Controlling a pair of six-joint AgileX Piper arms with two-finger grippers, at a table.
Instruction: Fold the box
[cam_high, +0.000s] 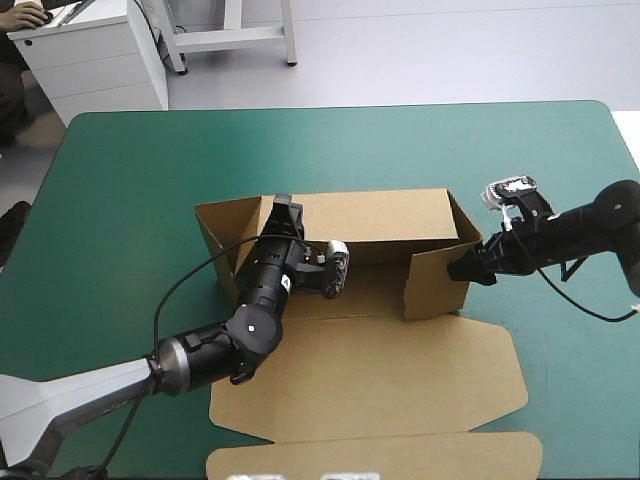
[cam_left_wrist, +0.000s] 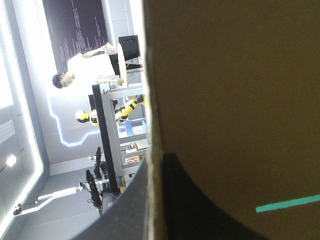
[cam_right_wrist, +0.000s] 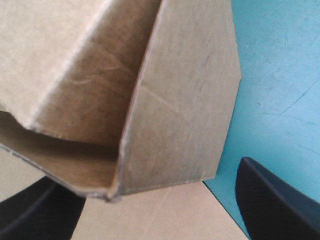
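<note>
Left gripper (cam_high: 283, 207) clamps the box (cam_high: 380, 215) wall between its jaws, likely propping it upright; right gripper (cam_high: 466, 268) gapes around the flap (cam_high: 437, 283).

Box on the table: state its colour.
The box is plain brown, clearest in the high view.

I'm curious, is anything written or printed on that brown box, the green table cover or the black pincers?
No readable text anywhere on them.
The box: plain brown board in all three views, no print, label or number.
The teal-green cover: plain, no marking.
The left pincer and right pincer: plain black, no lettering seen.
A small pale patch on the left arm: too small to read.
</note>
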